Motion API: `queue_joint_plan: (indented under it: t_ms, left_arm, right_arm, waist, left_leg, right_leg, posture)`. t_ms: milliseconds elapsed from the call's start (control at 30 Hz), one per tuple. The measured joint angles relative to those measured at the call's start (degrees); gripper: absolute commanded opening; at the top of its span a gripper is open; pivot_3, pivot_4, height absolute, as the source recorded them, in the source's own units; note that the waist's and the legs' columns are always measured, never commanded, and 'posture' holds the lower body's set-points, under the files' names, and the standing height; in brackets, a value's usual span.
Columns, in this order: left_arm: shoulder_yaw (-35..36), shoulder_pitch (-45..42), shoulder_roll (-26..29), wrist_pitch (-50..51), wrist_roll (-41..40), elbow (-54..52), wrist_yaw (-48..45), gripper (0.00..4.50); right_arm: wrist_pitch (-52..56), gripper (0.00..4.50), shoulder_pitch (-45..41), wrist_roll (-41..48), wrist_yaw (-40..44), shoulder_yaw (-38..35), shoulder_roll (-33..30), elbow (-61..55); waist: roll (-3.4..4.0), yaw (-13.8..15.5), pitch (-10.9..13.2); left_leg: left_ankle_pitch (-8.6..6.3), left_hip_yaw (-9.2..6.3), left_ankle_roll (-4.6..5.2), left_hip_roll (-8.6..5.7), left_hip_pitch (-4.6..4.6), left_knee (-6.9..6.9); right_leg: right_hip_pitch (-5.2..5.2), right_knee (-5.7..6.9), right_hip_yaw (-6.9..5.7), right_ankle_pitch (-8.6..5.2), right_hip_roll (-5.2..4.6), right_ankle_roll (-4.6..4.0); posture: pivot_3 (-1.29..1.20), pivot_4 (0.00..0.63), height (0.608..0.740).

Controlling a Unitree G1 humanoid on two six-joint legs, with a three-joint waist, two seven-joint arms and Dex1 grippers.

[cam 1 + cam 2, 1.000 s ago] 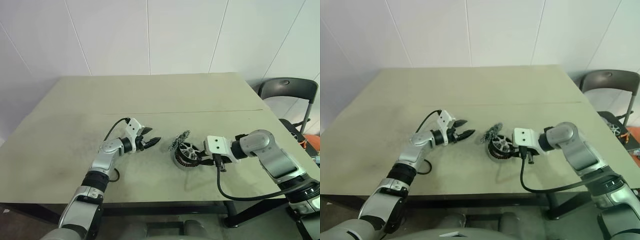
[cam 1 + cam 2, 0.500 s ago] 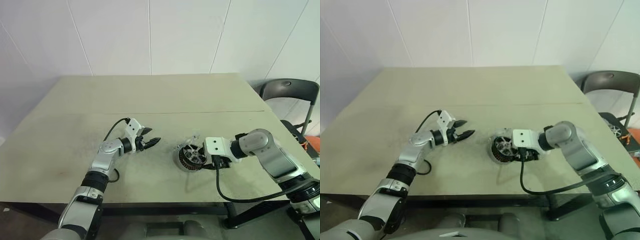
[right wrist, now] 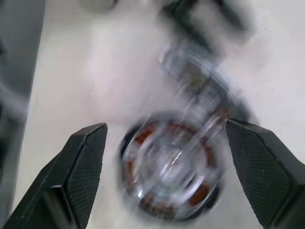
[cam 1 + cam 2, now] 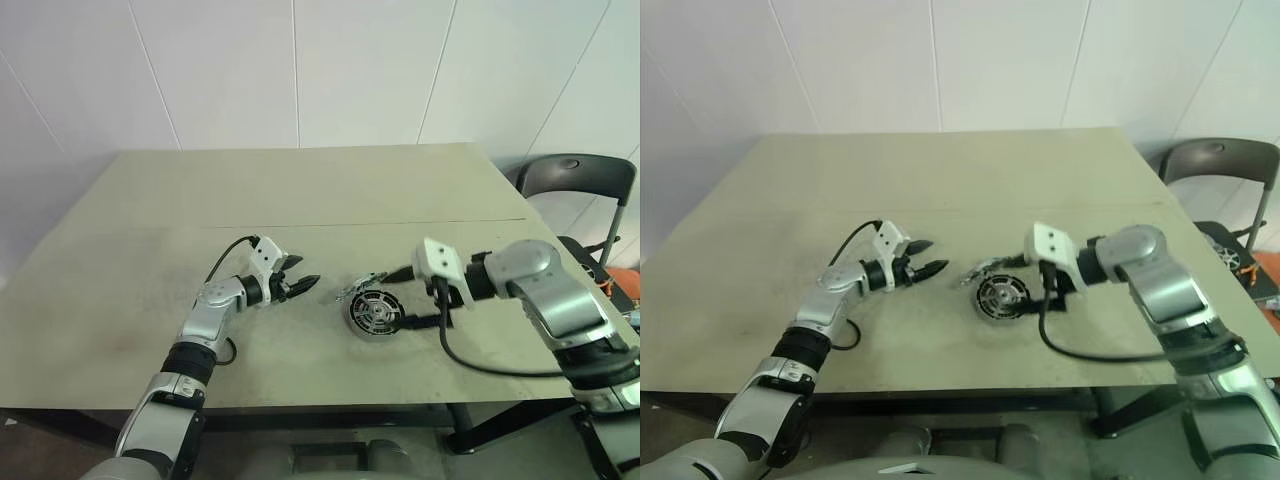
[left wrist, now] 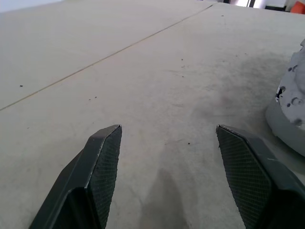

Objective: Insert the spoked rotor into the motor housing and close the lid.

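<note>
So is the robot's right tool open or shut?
Open: the right tool has its two black fingers wide apart, holding nothing.

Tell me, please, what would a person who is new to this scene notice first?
First, the motor housing, a round silver puck with coppery windings, on the table between the two arms. At its far edge a thin silvery piece sticks out; whether that is the spoked rotor is unclear. The right gripper hangs open above the housing, and the left gripper is open beside it.

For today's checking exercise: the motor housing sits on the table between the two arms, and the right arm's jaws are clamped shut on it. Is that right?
Not quite. The motor housing does sit on the table between the arms, but the right gripper is open above it, jaws spread wide and gripping nothing, as the right wrist view shows.
</note>
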Motion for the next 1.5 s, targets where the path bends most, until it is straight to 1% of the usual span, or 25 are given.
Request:
queue_joint_plan:
  t_ms: [100, 133, 233, 333, 567, 700, 833, 1033, 1100, 1233, 1333, 1367, 1500]
  left_arm:
    - [0.1, 0.0, 0.3, 0.0, 0.0, 0.0, 0.1, 3.37]
    - [0.1, 0.0, 0.4, 0.0, 0.0, 0.0, 0.2, 3.37]
    - [0.1, 0.0, 0.5, 0.0, 0.0, 0.0, 0.2, 3.37]
    - [0.1, 0.0, 0.6, 0.1, 0.0, 0.0, 0.2, 3.37]
    - [0.1, 0.1, 0.7, 0.2, 0.0, 0.0, 0.2, 3.37]
    - [0.0, 0.1, 0.7, 0.3, 0.0, -0.2, 0.2, 3.37]
    - [0.1, 0.1, 0.8, 0.5, 0.0, -0.2, 0.2, 3.37]
    - [0.0, 0.1, 0.7, 0.6, 0.0, -0.2, 0.2, 3.37]
    - [0.0, 0.1, 0.7, 0.6, 0.0, -0.2, 0.2, 3.37]
    - [0.1, 0.1, 0.8, 0.6, 0.0, -0.2, 0.2, 3.37]
    - [0.0, 0.0, 0.7, 0.6, 0.0, -0.2, 0.2, 3.37]
    - [0.0, 0.0, 0.7, 0.6, 0.0, -0.2, 0.2, 3.37]
    - [0.0, 0.0, 0.6, 0.6, 0.1, -0.2, 0.2, 3.37]
  right_arm:
    - [1.3, 2.52, 1.0, 0.9, 1.0, 0.2, -0.8, -0.7]
    - [1.6, 2.12, 1.7, 0.9, 0.9, 0.5, -0.8, -0.6]
    - [1.6, 0.99, 3.1, -0.7, -0.8, 3.1, 0.0, 0.0]
    - [1.1, 0.02, 3.4, -2.4, -2.4, 4.4, 0.2, 0.7]
    - [-1.1, 0.02, 4.1, -9.4, -11.2, 7.6, 4.6, 5.1]
    - [-1.1, 0.02, 5.5, -10.4, -12.1, 8.1, 4.2, 3.7]
    - [-0.7, 0.02, 7.5, -8.9, -10.1, 7.5, 3.3, 1.6]
    - [3.7, 0.02, 9.3, -0.4, -6.3, 3.7, 4.1, 1.5]
    - [3.7, 0.02, 9.0, 1.9, -4.4, 1.6, 2.6, 1.3]
    - [1.9, 0.02, 6.4, 2.6, -0.1, -0.4, -3.4, 2.3]
    - [0.5, 0.6, 0.9, 3.1, 1.7, -2.7, -5.7, 4.8]
    - [0.2, 0.89, -0.8, 3.1, 1.9, -3.4, -6.1, 5.6]
    - [-0.7, 2.3, -6.9, 3.5, 3.4, -4.5, -6.4, 6.9]
  waist:
    - [-0.02, 0.6, 0.0]
    - [-0.02, 0.8, 0.0]
    - [-0.01, 1.1, 0.0]
    - [-0.01, 1.4, 0.0]
    - [-0.01, 1.4, 0.0]
    - [-0.01, 1.6, -0.1]
    - [-0.05, 1.7, -0.1]
    - [0.04, 1.4, 0.0]
    - [0.04, 1.4, 0.0]
    - [0.06, 1.5, 0.0]
    - [0.14, 1.3, 0.0]
    - [0.14, 1.3, 0.0]
    - [0.14, 1.4, 0.0]
  left_leg:
    - [-0.01, -0.06, 0.01, -0.02, -0.06, -0.05]
    - [-0.02, -0.03, 0.03, -0.02, -0.05, -0.05]
    - [-0.02, 0.02, 0.03, -0.04, -0.06, -0.07]
    - [-0.02, 0.03, 0.03, -0.05, -0.04, -0.05]
    - [-0.02, 0.03, 0.03, -0.06, -0.03, -0.05]
    - [-0.02, 0.0, 0.03, -0.07, 0.03, -0.05]
    - [-0.03, -0.02, 0.04, -0.08, 0.11, -0.02]
    - [-0.02, 0.01, 0.04, -0.06, 0.05, 0.02]
    - [-0.02, 0.01, 0.04, -0.05, 0.04, 0.0]
    - [-0.03, 0.05, 0.04, -0.06, -0.02, 0.0]
    - [-0.03, 0.12, 0.04, -0.04, 0.01, -0.01]
    - [-0.03, 0.12, 0.04, -0.03, 0.01, -0.02]
    - [-0.03, 0.11, 0.04, -0.02, -0.04, -0.07]
  right_leg:
    - [-0.02, -0.04, -0.05, 0.04, -0.02, -0.02]
    - [-0.03, -0.04, -0.04, 0.06, -0.03, -0.06]
    - [-0.1, 0.0, -0.01, 0.1, -0.04, -0.12]
    - [-0.09, 0.02, -0.01, 0.07, -0.02, -0.07]
    - [-0.08, 0.02, -0.01, 0.11, -0.02, -0.14]
    - [0.02, 0.01, -0.02, 0.11, -0.02, -0.13]
    - [0.2, -0.1, -0.04, -0.01, -0.03, 0.04]
    - [0.07, -0.01, -0.02, -0.01, -0.02, 0.03]
    - [0.05, -0.02, -0.03, -0.01, -0.01, 0.04]
    - [0.0, -0.04, -0.02, -0.01, -0.02, 0.04]
    - [-0.01, -0.02, -0.02, -0.02, -0.02, 0.04]
    - [-0.01, -0.02, -0.02, -0.02, -0.02, 0.03]
    - [-0.07, -0.04, -0.02, 0.0, -0.02, 0.04]
  posture:
    - [0.0, 0.0, 0.74]
    - [0.0, 0.0, 0.74]
    - [0.0, 0.0, 0.74]
    - [0.0, 0.0, 0.74]
    - [0.0, 0.0, 0.74]
    - [0.0, 0.0, 0.74]
    - [0.0, 0.0, 0.74]
    - [0.0, 0.0, 0.74]
    - [0.0, 0.0, 0.74]
    - [0.0, 0.0, 0.74]
    - [0.0, 0.0, 0.74]
    - [0.0, 0.0, 0.74]
    - [0.0, 0.0, 0.74]
